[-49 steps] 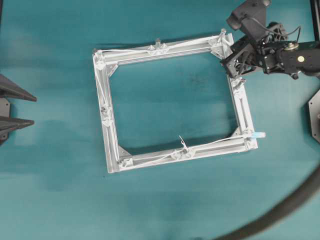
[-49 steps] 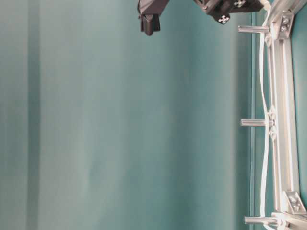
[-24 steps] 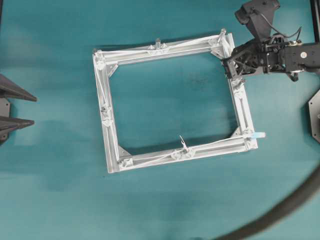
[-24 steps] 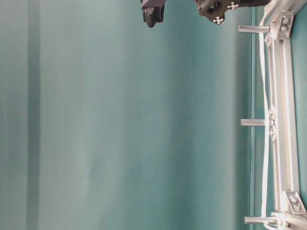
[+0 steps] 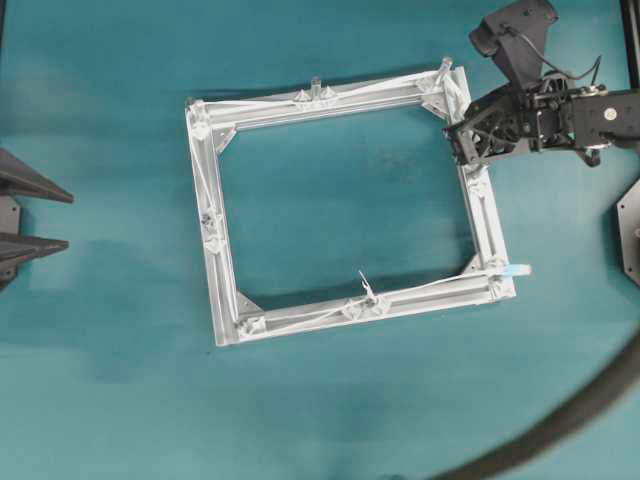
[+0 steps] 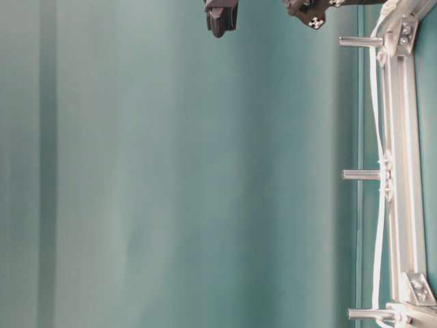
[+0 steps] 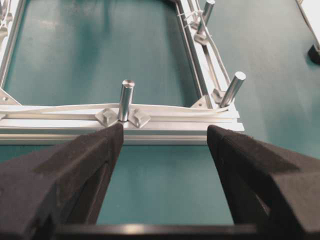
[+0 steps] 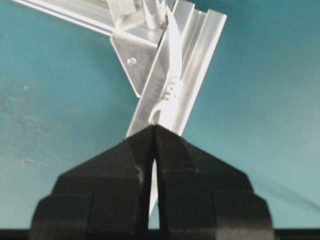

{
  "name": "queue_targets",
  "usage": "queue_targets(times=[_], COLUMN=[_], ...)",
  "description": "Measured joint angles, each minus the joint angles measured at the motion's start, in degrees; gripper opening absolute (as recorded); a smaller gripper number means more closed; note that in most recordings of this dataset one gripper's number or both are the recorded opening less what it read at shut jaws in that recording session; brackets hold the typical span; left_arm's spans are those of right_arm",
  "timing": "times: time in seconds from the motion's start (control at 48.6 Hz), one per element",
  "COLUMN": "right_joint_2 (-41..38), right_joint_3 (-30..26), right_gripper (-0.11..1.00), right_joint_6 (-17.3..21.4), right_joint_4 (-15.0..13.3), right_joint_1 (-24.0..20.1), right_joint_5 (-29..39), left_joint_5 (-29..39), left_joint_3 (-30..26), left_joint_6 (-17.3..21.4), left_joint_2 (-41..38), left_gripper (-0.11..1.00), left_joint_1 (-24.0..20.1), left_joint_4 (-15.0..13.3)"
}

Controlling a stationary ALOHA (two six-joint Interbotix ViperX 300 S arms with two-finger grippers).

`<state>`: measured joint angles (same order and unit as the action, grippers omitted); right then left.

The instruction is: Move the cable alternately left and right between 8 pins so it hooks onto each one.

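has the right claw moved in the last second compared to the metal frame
Yes. In the overhead view the right claw stays shut on the cable by the frame's far right corner, but its arm has swung straighter, and the claw sits slightly farther down that corner.

Brushed, shiny metal frame and glossy metal pins, smooth white cable, matt foam-like black left hand fingers

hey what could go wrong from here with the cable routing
The right gripper is pinched shut on the cable close over the frame; a hard pull might drag the frame or slip the cable out. Slack might also lift the cable off the corner pin.
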<state>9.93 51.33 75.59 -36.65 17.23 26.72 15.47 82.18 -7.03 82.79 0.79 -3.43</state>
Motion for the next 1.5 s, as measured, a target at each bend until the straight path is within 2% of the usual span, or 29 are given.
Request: queue_targets(times=[0.185,0.35,0.411,0.596,0.637,0.987,1.275,1.501], right_joint_2=[0.00,0.00,-0.09,-0.09,0.00,2.29,13.80,23.82], right_joint_3=[-0.44,-1.32,-1.49,-1.49,-1.41,-1.32,0.97,7.47], right_gripper=[-0.01,0.02,0.13,0.68,0.73,0.71,0.71,0.70], right_joint_6=[-0.26,-0.35,-0.26,-0.18,-0.09,-0.35,-1.58,-2.02], right_joint_4=[0.35,1.76,2.29,3.78,3.96,4.13,4.13,4.04], right_joint_1=[0.00,0.00,0.00,-0.09,0.00,-0.26,-3.16,-5.36], right_joint_5=[0.44,0.26,0.35,0.97,1.05,0.88,-1.14,-9.40], left_joint_5=[0.09,0.00,0.00,0.00,0.00,0.00,0.00,0.09], left_joint_3=[0.00,0.00,0.00,0.00,0.00,0.00,0.00,0.00], left_joint_6=[0.00,0.00,0.00,0.00,0.00,0.00,0.00,0.00], left_joint_2=[0.00,0.00,0.00,0.00,0.00,0.00,0.00,0.00], left_gripper=[0.78,0.78,0.78,0.78,0.78,0.78,0.78,0.78], left_joint_1=[0.00,0.00,0.00,0.00,0.00,0.00,0.00,0.00], left_joint_4=[0.00,0.00,0.00,0.00,0.00,0.00,0.00,0.00])
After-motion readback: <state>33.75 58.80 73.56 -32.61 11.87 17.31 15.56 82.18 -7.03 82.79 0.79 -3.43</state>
